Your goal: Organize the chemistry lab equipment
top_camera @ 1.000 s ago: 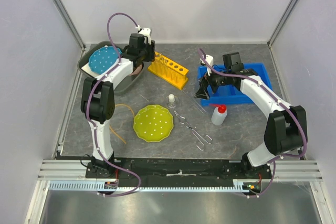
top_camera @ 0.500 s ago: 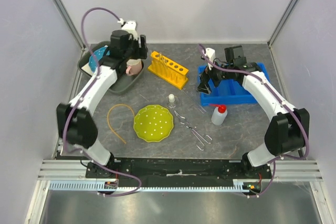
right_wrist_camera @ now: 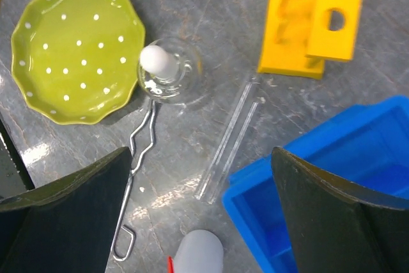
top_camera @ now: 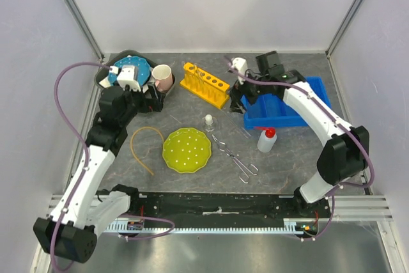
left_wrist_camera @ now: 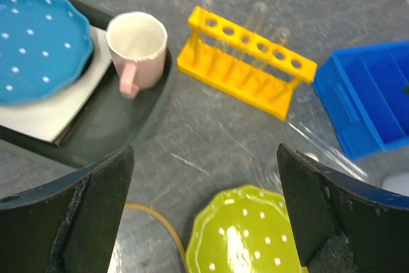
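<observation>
Compared with a second earlier, the left gripper (left_wrist_camera: 204, 150) was found drawn back from the grey tray (left_wrist_camera: 115, 126) left of the yellow rack (top_camera: 204, 84), its jaws spread wide on nothing and the pink mug (top_camera: 161, 77) left standing in that tray. The right gripper (right_wrist_camera: 201, 151), equally wide and empty, had barely moved and was still at the blue bin's left edge, so sorting of the lab items was judged not yet begun. Counted: one rack; two loose tubes (right_wrist_camera: 230, 135) just right of it (those in its holes were too blurred to count); one flask (top_camera: 209, 121) and one pair of tongs (top_camera: 233, 155) in front of it; one bottle (top_camera: 266, 139) to its near right; two plates; one mug.
</observation>
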`<state>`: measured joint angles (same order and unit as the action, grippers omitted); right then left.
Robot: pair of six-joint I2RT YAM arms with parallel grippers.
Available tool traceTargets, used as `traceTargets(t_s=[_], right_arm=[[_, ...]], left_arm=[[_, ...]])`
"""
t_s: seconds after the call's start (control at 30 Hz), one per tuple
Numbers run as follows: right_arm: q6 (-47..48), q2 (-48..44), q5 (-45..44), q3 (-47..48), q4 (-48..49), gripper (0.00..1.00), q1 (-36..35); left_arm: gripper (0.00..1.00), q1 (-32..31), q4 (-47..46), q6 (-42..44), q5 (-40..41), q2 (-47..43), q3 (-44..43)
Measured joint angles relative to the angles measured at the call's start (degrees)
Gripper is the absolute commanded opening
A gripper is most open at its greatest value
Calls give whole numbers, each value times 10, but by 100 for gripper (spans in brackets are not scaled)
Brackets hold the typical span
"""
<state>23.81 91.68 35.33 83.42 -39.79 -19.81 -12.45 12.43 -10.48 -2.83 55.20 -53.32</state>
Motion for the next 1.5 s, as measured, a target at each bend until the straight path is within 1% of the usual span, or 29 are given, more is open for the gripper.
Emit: traceTargets(t_s=[0.1,0.2,0.37,0.47,0.5,0.57,0.6,0.67,0.7,0.73,0.93,1.17,1.5], right_arm=[[3,14,-63,1,-9,98,-58],[4,32,-105,2,-15,97,-92],[-2,77,-167,7,-13,84,-92],[-11,108,-197,14,-10,73,-88],[-15,116,-204,17,-10,65,-88],[-21,137,-220,22,-9,58,-89],[-24,145,-224,23,-6,51,-89],[-29,159,-231,23,-5,45,-89],[-30,163,-233,23,-6,40,-89],[-32,166,-234,23,-5,37,-89],[-35,167,-236,6,15,32,-89],[-34,167,-238,-33,28,32,-90],[-34,169,-237,-34,29,33,-102]], left_arm=[[100,0,23,-4,-34,-60,40],[100,0,30,-4,-58,-103,66],[98,0,36,-4,-79,-134,115],[98,0,53,-4,-80,-126,134],[98,0,57,-3,-79,-122,136],[98,0,64,-3,-78,-120,136],[98,0,65,-3,-77,-120,136],[98,0,65,-2,-75,-120,136],[98,0,66,-1,-73,-121,136],[98,0,67,-1,-72,-121,136],[98,0,68,0,-71,-122,136],[98,0,69,0,-71,-126,136],[98,0,69,0,-71,-127,136]])
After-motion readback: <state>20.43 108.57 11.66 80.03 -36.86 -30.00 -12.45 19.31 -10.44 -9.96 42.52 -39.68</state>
